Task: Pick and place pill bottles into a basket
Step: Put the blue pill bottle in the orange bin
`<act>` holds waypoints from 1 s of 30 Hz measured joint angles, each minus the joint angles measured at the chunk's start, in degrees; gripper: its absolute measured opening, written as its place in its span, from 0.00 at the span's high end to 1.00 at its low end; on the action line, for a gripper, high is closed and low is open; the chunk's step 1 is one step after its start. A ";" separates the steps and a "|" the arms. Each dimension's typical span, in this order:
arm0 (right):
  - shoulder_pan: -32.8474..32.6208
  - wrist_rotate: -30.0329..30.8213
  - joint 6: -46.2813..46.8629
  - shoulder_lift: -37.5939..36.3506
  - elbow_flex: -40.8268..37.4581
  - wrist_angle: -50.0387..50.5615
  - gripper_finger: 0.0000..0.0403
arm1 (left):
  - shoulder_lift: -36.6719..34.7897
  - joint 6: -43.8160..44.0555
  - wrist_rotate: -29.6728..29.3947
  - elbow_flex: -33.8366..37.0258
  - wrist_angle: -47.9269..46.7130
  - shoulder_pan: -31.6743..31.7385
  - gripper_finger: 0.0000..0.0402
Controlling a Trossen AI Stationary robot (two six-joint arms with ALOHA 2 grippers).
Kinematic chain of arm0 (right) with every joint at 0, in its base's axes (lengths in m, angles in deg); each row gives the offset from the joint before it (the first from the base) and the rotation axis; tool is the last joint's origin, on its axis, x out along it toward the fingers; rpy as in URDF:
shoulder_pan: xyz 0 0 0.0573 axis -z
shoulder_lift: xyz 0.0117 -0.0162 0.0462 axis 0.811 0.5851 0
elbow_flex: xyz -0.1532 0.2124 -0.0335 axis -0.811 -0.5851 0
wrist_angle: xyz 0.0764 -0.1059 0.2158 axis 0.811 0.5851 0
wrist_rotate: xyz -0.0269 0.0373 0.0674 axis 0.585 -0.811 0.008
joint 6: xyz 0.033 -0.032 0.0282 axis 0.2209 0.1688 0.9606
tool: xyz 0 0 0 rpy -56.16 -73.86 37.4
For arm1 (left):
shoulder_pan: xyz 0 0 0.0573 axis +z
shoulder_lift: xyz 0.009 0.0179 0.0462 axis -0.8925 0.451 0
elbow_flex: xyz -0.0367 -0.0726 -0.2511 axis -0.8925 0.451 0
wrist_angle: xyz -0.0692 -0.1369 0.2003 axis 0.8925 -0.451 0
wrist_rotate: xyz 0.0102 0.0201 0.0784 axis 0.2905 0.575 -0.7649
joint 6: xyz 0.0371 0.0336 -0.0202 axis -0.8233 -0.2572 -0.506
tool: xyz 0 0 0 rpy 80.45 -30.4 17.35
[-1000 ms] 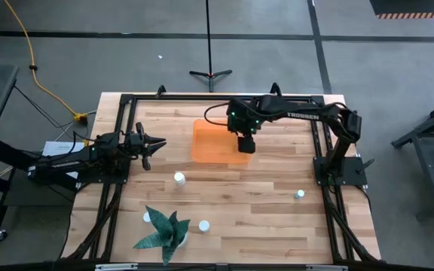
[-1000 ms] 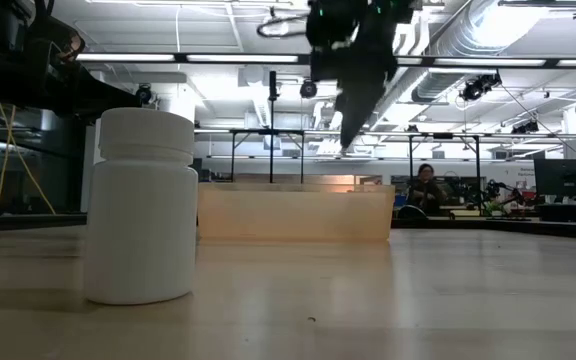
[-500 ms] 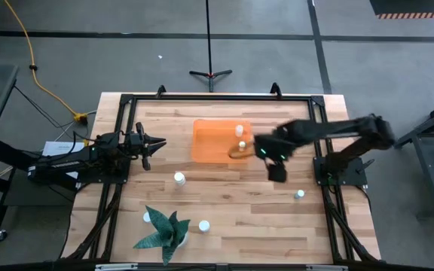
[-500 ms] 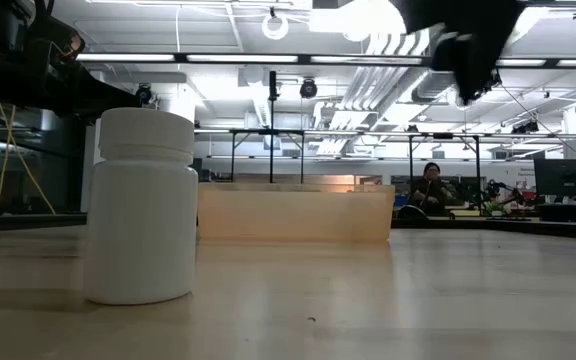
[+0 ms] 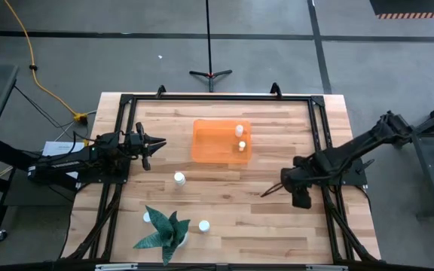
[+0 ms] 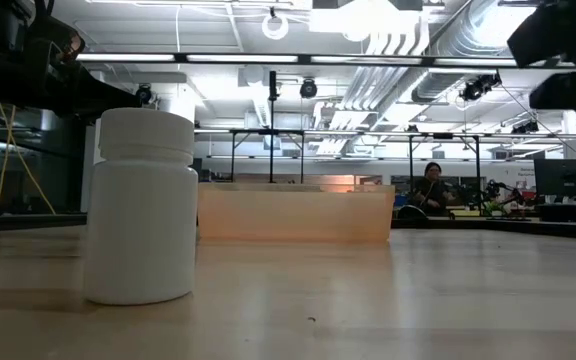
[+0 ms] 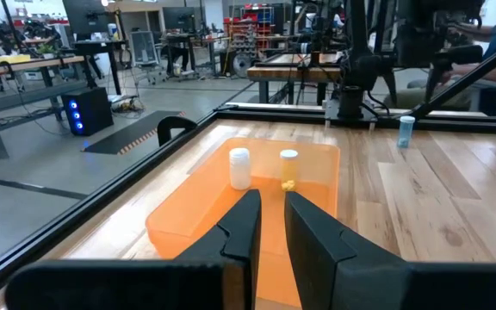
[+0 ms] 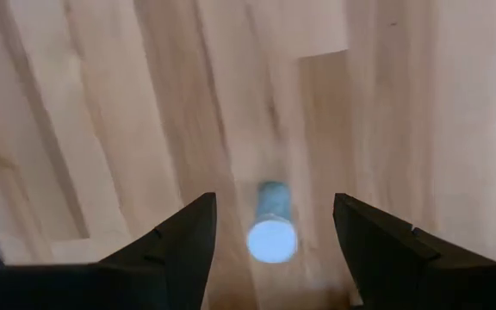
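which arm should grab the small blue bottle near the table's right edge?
Right. Its open claw hangs directly over that small blue pill bottle, fingers either side. The left claw waits near the table's left edge, far from it.

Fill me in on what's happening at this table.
A two-armed robot is collecting pill bottles into the orange basket, which already holds two. The right gripper, fingers open, hovers over the bottle near the table's right side. The left gripper waits beside the basket, nearly shut. Three more bottles stand on the table near the potted plant.
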 joint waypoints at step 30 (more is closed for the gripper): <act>-7.93 1.99 9.86 -0.02 -4.78 -0.31 0.44 | 0.01 -0.01 -0.01 -0.01 0.00 0.01 0.77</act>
